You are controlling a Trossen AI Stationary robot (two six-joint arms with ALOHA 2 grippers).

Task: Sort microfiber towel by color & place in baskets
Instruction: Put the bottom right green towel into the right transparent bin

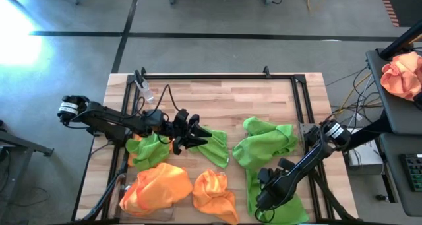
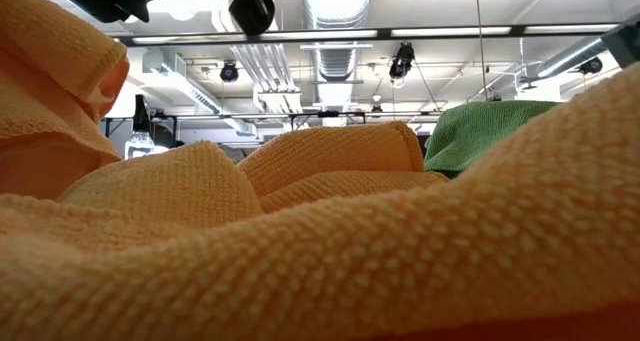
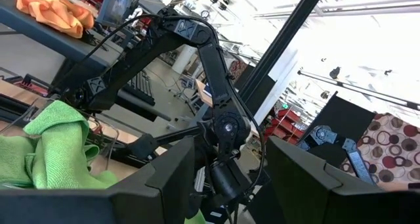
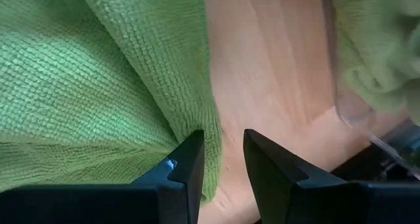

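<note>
Several lime green and orange microfiber towels lie on the wooden table. My right gripper [image 1: 264, 197] points down at a long green towel [image 1: 277, 198] near the front right. Its fingers stand a little open, over that towel's edge [image 4: 197, 112], and bare wood shows between them. My left gripper [image 1: 192, 131] hangs open, roughly level, beside a green towel [image 1: 214, 146] at mid-table, with nothing between its fingers [image 3: 164, 184]. A see-through basket's rim [image 4: 336, 86] holds green cloth [image 4: 377, 46]. Two orange towels [image 1: 155, 185] [image 1: 214, 193] lie crumpled at the front left. My right gripper comes from above with one fingertip [image 4: 190, 155] at the edge of the long green towel, which lies flat on the table. Whether the fingertip touches the cloth, I cannot tell.
A green pile [image 1: 267, 142] lies at the right, and a green and orange heap [image 1: 148, 147] lies under my left arm. A dark frame [image 1: 217, 76] runs along the table's far edge. A peach cloth [image 1: 402, 73] sits on a side stand. Orange cloth [image 2: 300, 241] fills much of the lower half of the low view.
</note>
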